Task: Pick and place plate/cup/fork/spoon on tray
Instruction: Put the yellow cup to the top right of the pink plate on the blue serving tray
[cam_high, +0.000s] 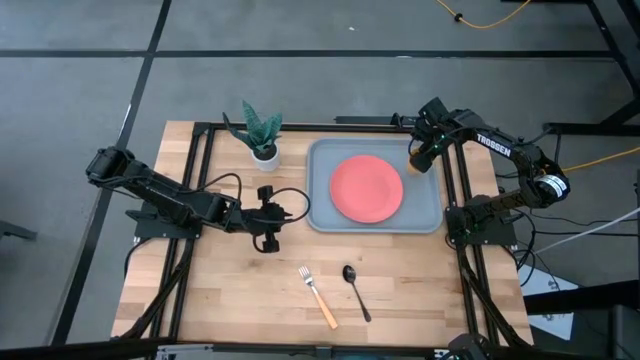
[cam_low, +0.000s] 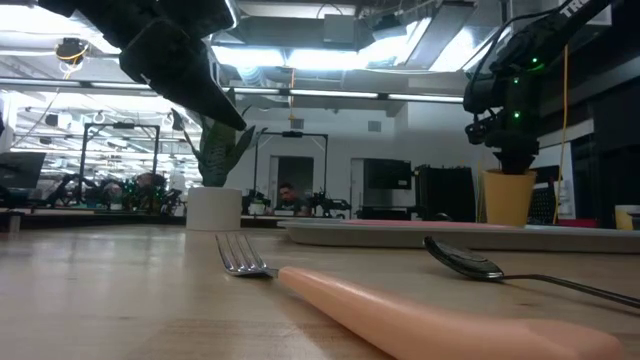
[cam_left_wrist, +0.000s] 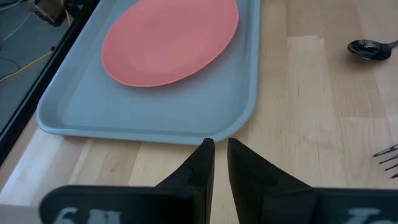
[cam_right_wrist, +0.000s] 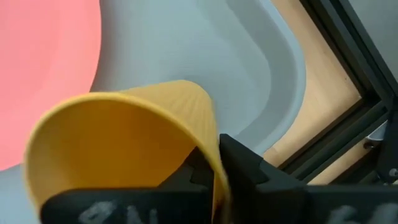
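Cup (cam_right_wrist: 118, 143): pinched by its rim in my right gripper (cam_right_wrist: 208, 165), at the tray's (cam_high: 325, 215) far right corner, beside the plate (cam_high: 367, 188) lying on the tray. Left gripper (cam_left_wrist: 221, 155): nearly closed, empty, near the tray's left edge; fork (cam_high: 318, 296) and spoon (cam_high: 355, 290) lie on the table in front.

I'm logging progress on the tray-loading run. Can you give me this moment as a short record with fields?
plate: coral-red plate lies on the tray
cup: yellow cup pinched at its rim by the right gripper, over the tray's far right corner
fork: fork on the table, off the tray
spoon: spoon on the table beside the fork
left gripper: left gripper shut, empty, near the tray's left edge
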